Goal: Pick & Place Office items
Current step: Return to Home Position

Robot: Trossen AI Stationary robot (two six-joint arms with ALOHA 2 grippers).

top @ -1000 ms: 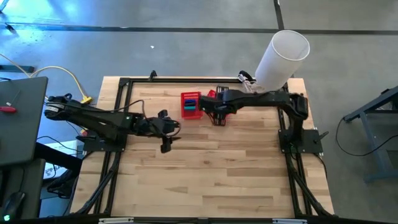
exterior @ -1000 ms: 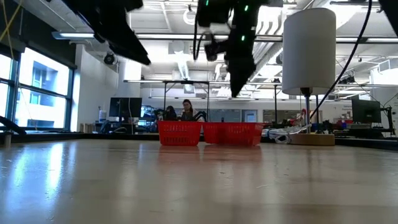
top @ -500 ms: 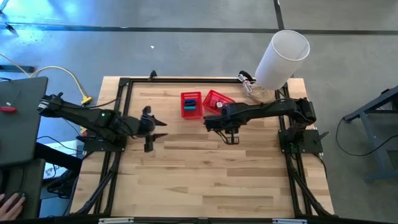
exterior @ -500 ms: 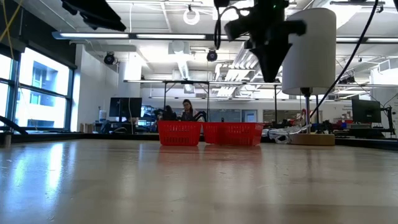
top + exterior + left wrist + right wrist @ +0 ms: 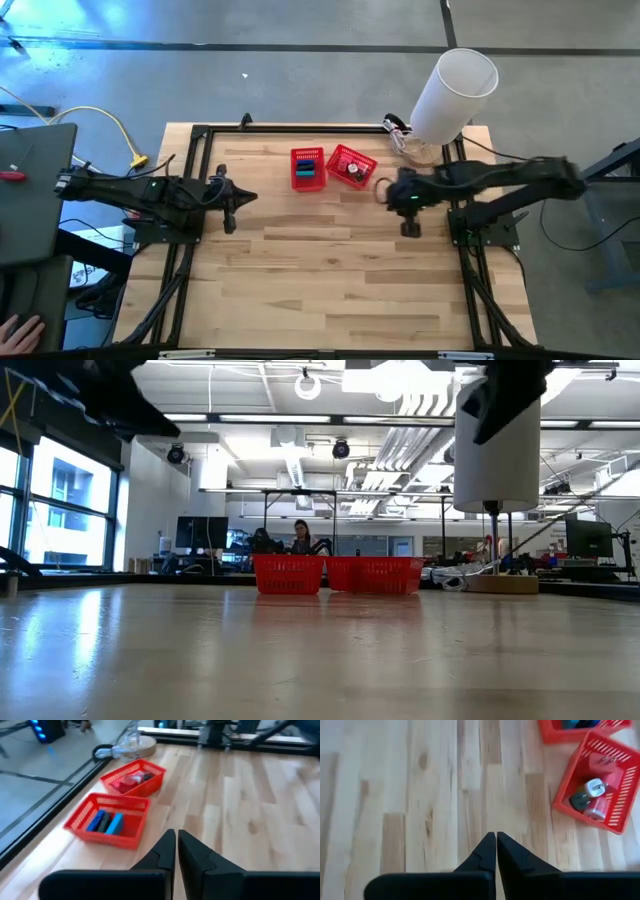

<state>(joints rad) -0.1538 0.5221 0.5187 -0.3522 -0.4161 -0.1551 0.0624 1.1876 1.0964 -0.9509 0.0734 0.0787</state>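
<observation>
At far edge, left basket [image 5: 100, 834]: blue, black items [image 5: 105, 821] (right basket [image 5: 620, 800]: chargers [image 5: 592, 795]).

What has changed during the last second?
Both arms drew back toward their bases: the left gripper moved left, and the right gripper moved right, away from over the right red mesh basket. Both are shut and empty. That basket, the left red mesh basket and the tall white cylinder stayed put.

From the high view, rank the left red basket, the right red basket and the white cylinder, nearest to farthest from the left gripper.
1. The left red basket: just ahead of the left gripper, nearest.
2. The right red basket: beside the first, on its right, farther along.
3. The white cylinder: far off on the right side, clearly farthest.
</observation>
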